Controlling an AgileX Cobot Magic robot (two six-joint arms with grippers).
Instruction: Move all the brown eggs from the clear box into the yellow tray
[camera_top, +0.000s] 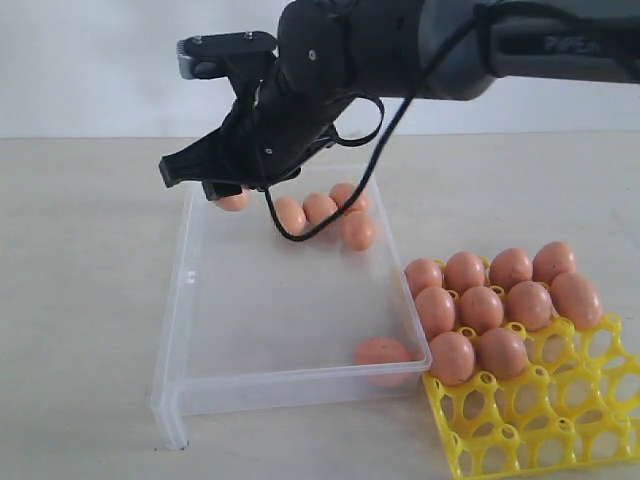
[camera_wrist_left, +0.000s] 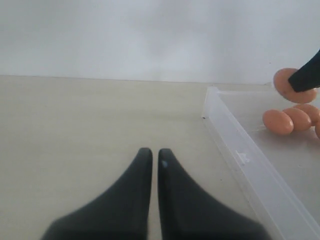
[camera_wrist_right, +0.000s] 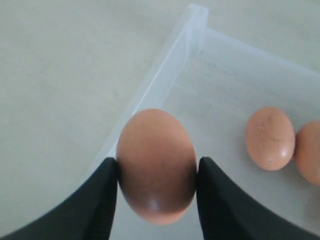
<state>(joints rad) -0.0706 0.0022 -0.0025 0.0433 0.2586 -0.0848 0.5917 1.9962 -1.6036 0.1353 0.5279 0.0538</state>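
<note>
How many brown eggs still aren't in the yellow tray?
6: one egg held in the right gripper over the clear box's far left corner; four near its far wall; one at its near right corner. The arm may hide others.

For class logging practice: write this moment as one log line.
right hand: shut on brown egg, at clear box corner | left hand: shut, empty | yellow tray: partly filled

The exterior view sits above and back from the clear box (camera_top: 190, 330), looking down at an angle across the tabletop (camera_top: 80, 250) toward a pale wall (camera_top: 100, 70). The left wrist view skims the tabletop beside the box, facing that wall past the left pincer (camera_wrist_left: 151, 155). The right wrist view looks steeply down from very near, past the right pincer (camera_wrist_right: 157, 172). All three share one box corner and, seemingly, the same brown egg (camera_wrist_right: 156, 185).
</note>
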